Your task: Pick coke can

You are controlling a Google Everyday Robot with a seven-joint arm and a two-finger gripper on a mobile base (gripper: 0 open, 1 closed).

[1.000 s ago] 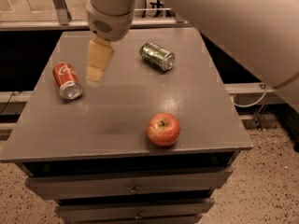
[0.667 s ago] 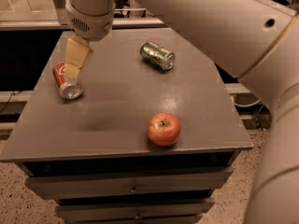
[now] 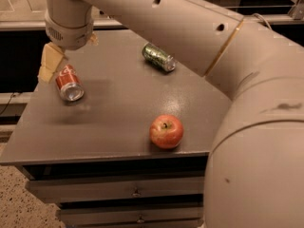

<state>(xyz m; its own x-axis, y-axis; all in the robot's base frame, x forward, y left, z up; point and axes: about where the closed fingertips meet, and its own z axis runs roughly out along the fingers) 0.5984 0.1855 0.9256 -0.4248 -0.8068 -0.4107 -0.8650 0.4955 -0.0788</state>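
The coke can [image 3: 69,82], red with white script and a silver end facing me, lies on its side near the left edge of the grey table [image 3: 118,103]. My gripper [image 3: 66,61] hangs from the wrist at the upper left, right over the can's far end. One tan finger [image 3: 50,63] reaches down beside the can's left side. A bit of the other finger [image 3: 93,38] shows behind the wrist to the right. The jaws stand open and the can rests on the table.
A green-and-silver can [image 3: 159,57] lies on its side at the table's back middle. A red apple [image 3: 166,131] sits near the front edge. My large pale arm [image 3: 247,103] fills the right side. Drawers [image 3: 135,191] are under the tabletop.
The gripper has moved left and down from the table's middle back to the coke can. The camera view has not changed. The cans and the apple have not moved.
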